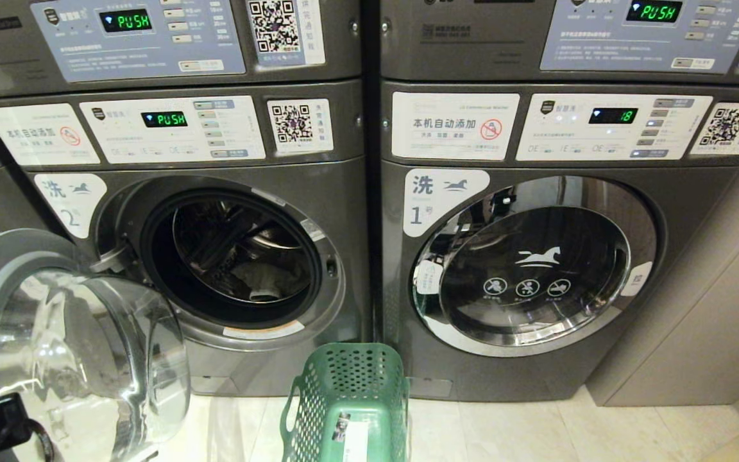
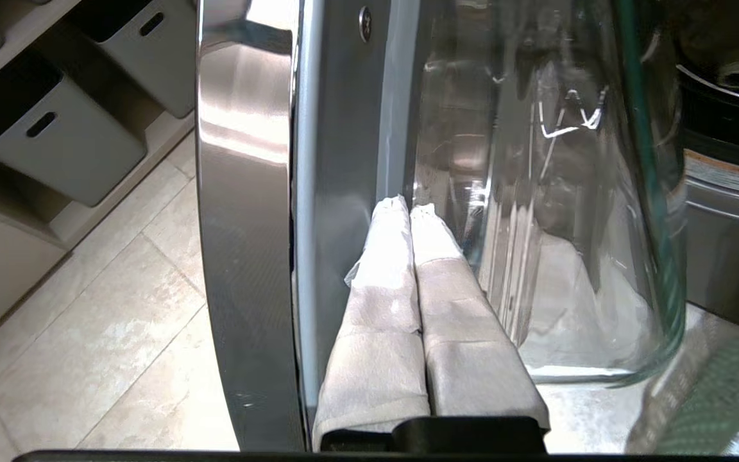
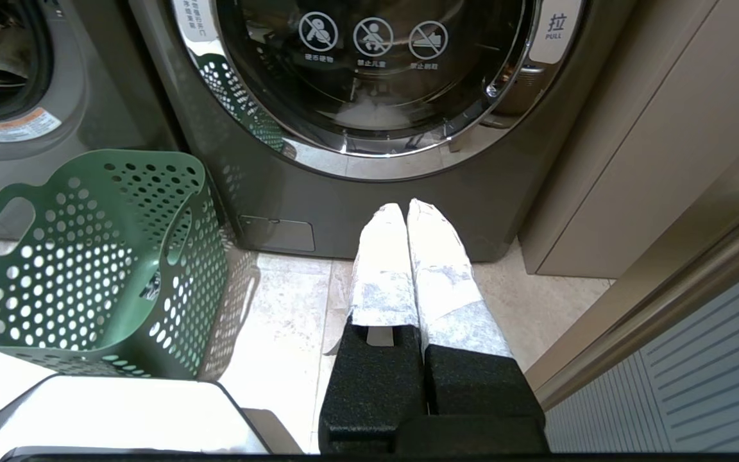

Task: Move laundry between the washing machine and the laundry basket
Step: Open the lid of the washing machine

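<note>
We see our left tool (image 2: 410, 208), tips together and empty, against the open washing machine (image 1: 337, 212) door (image 2: 247, 192); laundry (image 1: 273, 279) lies inside the drum, the basket (image 1: 351, 404) stands empty, and our right tool (image 3: 406, 208) is pressed together too.

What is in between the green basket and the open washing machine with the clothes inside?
Nothing. In the head view only bare floor tile separates the laundry basket from the washing machine, whose laundry lies in the drum.
</note>
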`<state>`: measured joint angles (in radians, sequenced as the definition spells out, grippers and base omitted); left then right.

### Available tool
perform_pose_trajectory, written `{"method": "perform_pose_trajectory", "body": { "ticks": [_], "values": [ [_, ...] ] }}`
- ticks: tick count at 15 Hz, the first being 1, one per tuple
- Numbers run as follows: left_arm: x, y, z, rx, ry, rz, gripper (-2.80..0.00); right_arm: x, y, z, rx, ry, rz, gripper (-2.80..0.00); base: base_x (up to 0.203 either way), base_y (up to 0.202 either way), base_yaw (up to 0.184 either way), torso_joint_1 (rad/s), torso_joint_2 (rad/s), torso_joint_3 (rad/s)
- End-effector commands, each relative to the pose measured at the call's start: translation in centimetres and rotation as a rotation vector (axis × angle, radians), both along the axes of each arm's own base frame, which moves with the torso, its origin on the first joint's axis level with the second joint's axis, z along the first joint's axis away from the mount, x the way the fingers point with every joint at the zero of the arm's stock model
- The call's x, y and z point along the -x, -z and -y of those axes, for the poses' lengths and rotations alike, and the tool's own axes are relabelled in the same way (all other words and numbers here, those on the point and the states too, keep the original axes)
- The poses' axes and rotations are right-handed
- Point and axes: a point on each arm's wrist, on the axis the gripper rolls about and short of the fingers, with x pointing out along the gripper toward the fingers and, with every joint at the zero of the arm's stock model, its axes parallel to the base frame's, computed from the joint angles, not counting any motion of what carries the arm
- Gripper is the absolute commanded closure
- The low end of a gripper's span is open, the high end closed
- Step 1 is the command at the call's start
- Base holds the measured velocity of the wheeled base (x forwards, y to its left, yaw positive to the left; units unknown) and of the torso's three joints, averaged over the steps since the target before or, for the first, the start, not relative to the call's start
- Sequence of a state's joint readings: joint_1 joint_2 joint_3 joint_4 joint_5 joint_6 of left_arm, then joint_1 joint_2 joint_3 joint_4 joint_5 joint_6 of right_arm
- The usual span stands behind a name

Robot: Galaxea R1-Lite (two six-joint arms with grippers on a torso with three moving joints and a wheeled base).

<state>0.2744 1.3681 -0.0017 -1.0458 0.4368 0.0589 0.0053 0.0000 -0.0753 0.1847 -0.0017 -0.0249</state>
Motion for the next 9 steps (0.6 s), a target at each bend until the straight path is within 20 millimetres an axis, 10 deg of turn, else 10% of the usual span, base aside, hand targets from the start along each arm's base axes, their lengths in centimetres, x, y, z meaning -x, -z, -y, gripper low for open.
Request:
{"method": "perform_pose_trajectory", "body": {
  "ticks": [1,9],
  "values": [
    [0.1,0.1,-0.5,-0.001,-0.041,-0.007,0.00,0.0,0.0,0.0,0.001,-0.001,-0.003,0.00,0.000,0.000,0.000,0.000,0.00,0.000],
    [0.4,-0.4,-3.0,-0.006,-0.206,0.014,0.00,0.0,0.0,0.0,0.001,-0.001,-0.003,0.00,0.000,0.000,0.000,0.000,0.00,0.000]
  ]
}}
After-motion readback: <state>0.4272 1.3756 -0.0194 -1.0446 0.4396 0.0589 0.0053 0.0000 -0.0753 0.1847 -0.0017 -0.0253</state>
